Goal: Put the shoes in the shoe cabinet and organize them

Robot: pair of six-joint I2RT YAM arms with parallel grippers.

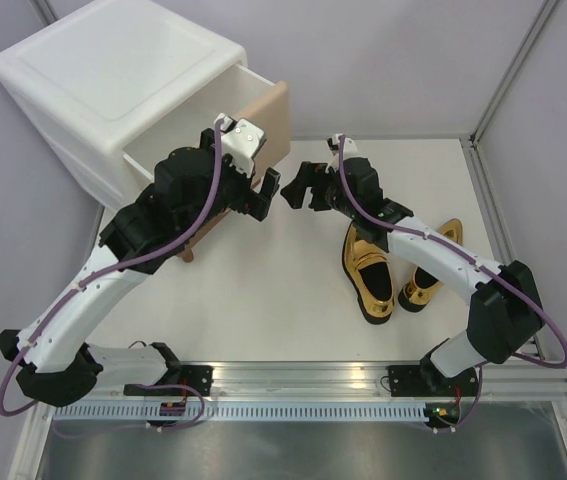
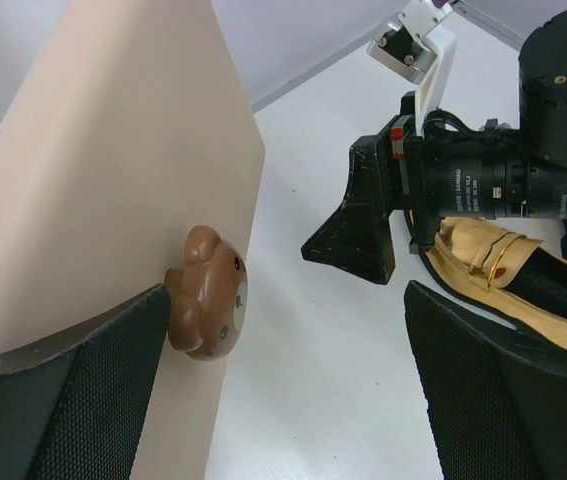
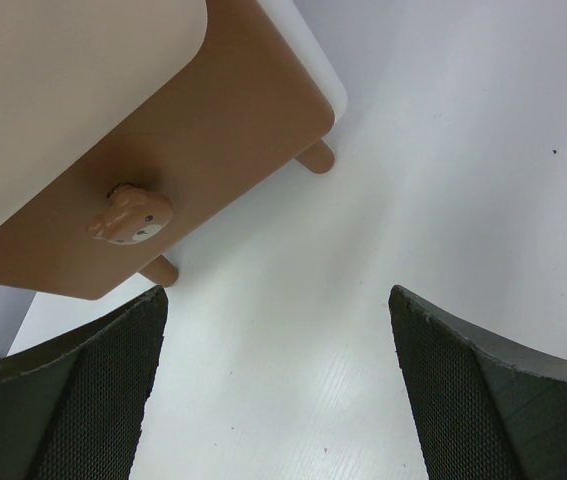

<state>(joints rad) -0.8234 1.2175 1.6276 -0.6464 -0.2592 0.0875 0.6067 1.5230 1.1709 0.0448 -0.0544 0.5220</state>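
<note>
Our left gripper [image 2: 288, 300], wide and empty, sits at the bear knob [image 2: 208, 292] of the shoe cabinet [image 1: 113, 70] (far-left corner). The right gripper [image 3: 276, 292] gapes empty. 2 gold shoes [image 1: 370, 270] lie near the right edge. Arms this close could collide.

Robotics lab test cell: a left arm [image 1: 83, 300] and a right arm [image 1: 443, 262], both white with black joints, are seen bolted side by side to an aluminium rail [image 1: 303, 375] at the near edge of a white tabletop [image 1: 283, 290]. Purple cables [image 1: 5, 390] are looped along both arms. The bench is closed in by plain pale panels [image 1: 383, 60] held in metal frame posts [image 1: 509, 68]. A small white cabinet [image 1: 113, 80] and a pair of gold shoes [image 1: 368, 270] are set out on the tabletop as test props.
</note>
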